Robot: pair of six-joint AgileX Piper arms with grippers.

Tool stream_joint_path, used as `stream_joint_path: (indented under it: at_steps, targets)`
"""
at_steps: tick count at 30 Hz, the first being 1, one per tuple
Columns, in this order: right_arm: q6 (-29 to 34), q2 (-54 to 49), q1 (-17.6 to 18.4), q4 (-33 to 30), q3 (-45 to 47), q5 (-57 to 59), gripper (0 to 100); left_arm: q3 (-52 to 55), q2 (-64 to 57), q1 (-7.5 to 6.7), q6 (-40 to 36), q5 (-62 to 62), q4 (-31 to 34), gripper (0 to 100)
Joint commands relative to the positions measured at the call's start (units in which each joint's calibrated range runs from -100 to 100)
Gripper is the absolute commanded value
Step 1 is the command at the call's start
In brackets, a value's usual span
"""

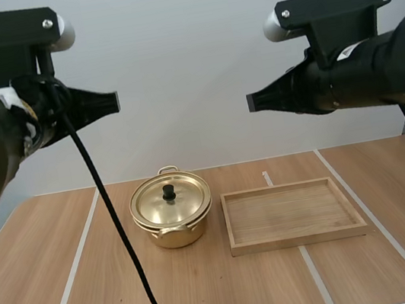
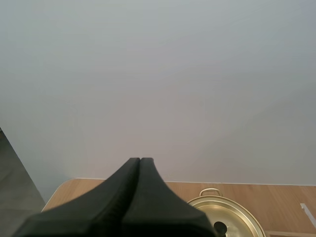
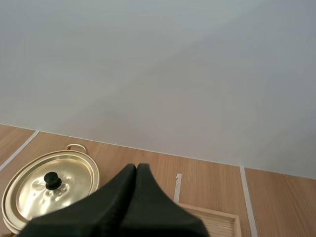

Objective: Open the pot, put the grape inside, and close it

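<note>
Pot (image 1: 176, 238) w/ lid (image 1: 155, 206) on, near tray (image 1: 297, 240).

Plain pale wall (image 1: 189, 69) behind a white-lined wooden table (image 1: 209, 293).

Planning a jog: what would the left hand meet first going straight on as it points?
Likely only the pale wall behind the table; the left hand aims above the pot. Depth is unclear.

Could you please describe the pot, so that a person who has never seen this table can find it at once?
On the wooden table, look just left of the shallow wooden tray, near the middle. The pot stands there, apart from the tray. It is the only shiny golden metal thing, round, with its lid on and a black knob on top.
</note>
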Motion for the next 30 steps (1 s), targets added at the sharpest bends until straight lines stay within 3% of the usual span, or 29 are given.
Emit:
stream_joint_path:
  at_steps: [1,10,16,20,30]
  targets:
    - [-1.2,-5.6,0.2,0.4,3.1,-1.1,0,4.0,-4.5,-0.13,-1.1,-1.1,0.9,0]
    - [-1.7,-17.9,0.2,0.4,13.9,-1.1,0,12.2,-14.2,-0.03,-3.4,1.7,6.3,0]
    - [-4.0,-22.0,0.2,0.4,20.6,-2.1,0,17.1,-16.1,3.23,-5.1,-1.0,6.4,0]
    - [-4.0,-22.5,0.2,0.4,24.0,-7.7,0,20.9,-17.9,3.98,-5.0,-2.6,5.8,0]
    - [-4.0,-22.5,0.2,1.3,34.6,-26.7,0,36.9,-20.6,3.98,-2.1,-29.7,6.8,0]
